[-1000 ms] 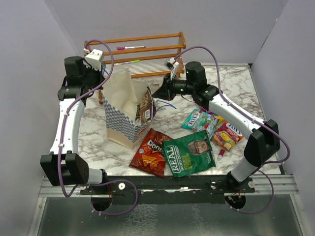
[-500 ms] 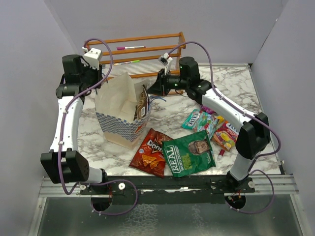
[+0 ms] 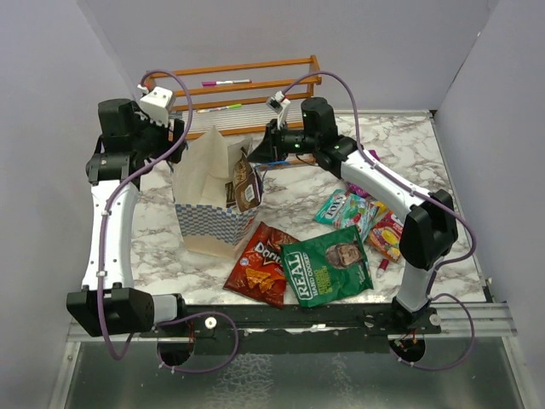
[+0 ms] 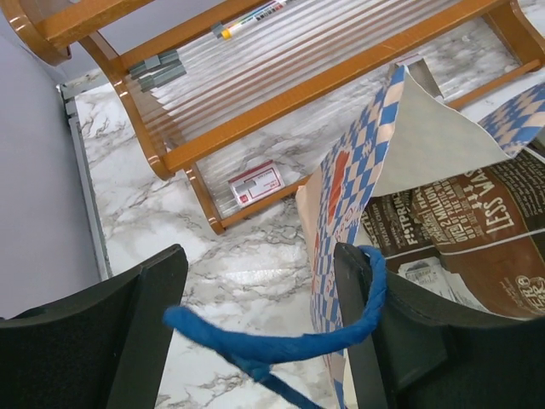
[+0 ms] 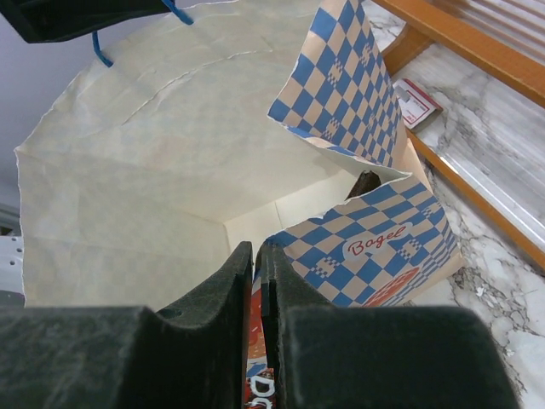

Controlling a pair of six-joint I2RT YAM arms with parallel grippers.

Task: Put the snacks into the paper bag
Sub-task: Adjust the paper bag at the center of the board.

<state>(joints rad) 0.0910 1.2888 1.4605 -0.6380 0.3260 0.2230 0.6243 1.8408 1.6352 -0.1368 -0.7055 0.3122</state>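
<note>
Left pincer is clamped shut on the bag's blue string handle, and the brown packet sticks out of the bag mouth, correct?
Not quite. The left pincer is open: the left wrist view shows its fingers wide apart, the blue string handle only draped between them. The brown packet does stick out of the mouth of the paper bag.

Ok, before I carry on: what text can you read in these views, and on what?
"Doritos": red chip bag.
"REAL": green chip bag.
"Bagel": checkered paper bag.
"LESS W", cut off: brown packet inside the bag.
Too blurred to read: teal candy pack, red-yellow candy pack, white card under the wooden rack.
</note>
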